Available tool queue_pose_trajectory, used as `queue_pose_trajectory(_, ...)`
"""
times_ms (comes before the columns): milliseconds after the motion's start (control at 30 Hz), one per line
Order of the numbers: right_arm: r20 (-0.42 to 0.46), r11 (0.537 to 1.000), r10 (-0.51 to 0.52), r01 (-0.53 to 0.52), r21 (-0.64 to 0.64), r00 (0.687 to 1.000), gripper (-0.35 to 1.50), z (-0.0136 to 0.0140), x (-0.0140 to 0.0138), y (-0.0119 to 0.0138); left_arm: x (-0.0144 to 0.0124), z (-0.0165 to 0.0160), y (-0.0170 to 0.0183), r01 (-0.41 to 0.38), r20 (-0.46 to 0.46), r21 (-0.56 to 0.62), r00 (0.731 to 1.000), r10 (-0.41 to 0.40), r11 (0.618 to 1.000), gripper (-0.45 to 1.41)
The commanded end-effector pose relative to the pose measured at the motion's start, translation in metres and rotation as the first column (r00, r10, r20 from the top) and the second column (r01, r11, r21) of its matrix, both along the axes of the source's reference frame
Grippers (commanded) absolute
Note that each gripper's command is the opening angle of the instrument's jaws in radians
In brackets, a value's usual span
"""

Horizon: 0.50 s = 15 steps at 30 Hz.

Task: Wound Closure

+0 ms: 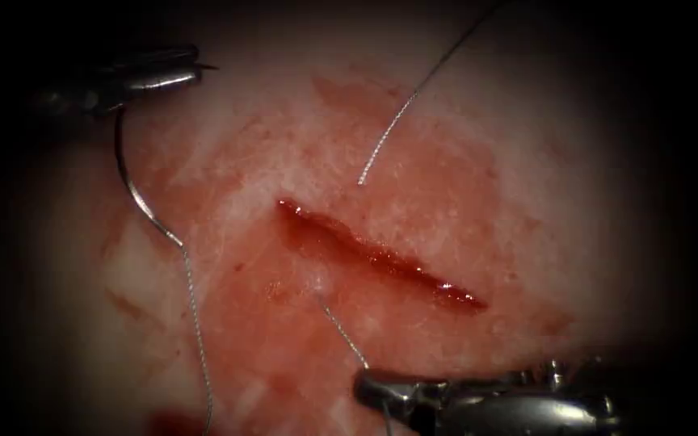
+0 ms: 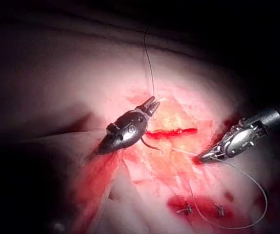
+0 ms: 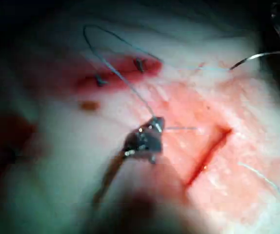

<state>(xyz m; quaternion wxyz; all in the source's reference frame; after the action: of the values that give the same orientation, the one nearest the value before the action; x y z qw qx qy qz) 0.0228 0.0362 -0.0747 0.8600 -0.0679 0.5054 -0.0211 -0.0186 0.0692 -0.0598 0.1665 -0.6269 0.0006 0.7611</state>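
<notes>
The cut gapes, thread passed through both sides but not pulled tight; left tool clamps the needle, free of tissue; right tool clamps thread.

No readable text.

No letters, numbers, labels, brand marks or signs can be read in any of the three views, on any surface.
</notes>
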Motion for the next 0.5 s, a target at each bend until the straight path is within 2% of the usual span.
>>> queue_pose_trajectory(33,-0.002,1.000,-0.015,0.015,0.008,1.000,-0.35,-0.0010,-0.0004,-0.0022,-0.0006,0.0007,-0.0005,-0.001,0.001,0.002,1.000,0.001,1.000,-0.35)
queue_pose_trajectory(233,0.004,0.995,-0.100,0.100,0.030,0.995,-0.35,-0.0073,-0.0027,-0.0079,-0.0006,0.0007,-0.0005,-0.001,0.001,0.002,1.000,0.001,1.000,-0.35)
queue_pose_trajectory(333,-0.029,0.989,-0.142,0.143,0.039,0.989,-0.35,-0.0094,-0.0023,-0.0096,-0.0006,0.0007,-0.0004,-0.001,0.001,0.002,1.000,0.001,1.000,-0.35)
queue_pose_trajectory(400,-0.043,0.990,-0.132,0.133,0.038,0.990,0.39,-0.0097,-0.0023,-0.0091,-0.0006,0.0007,-0.0005,-0.001,0.001,0.002,1.000,0.001,1.000,-0.35)
queue_pose_trajectory(433,-0.048,0.991,-0.127,0.129,0.038,0.991,0.58,-0.0097,-0.0024,-0.0089,-0.0006,0.0007,-0.0005,-0.001,0.001,0.002,1.000,0.001,1.000,-0.35)
queue_pose_trajectory(467,-0.060,0.992,-0.115,0.117,0.037,0.992,0.89,-0.0096,-0.0028,-0.0080,-0.0006,0.0007,-0.0005,-0.001,0.001,0.002,1.000,0.001,1.000,-0.35)
queue_pose_trajectory(500,-0.060,0.993,-0.106,0.108,0.036,0.993,0.98,-0.0094,-0.0032,-0.0074,-0.0006,0.0007,-0.0005,-0.001,0.001,0.002,1.000,0.001,1.000,-0.35)
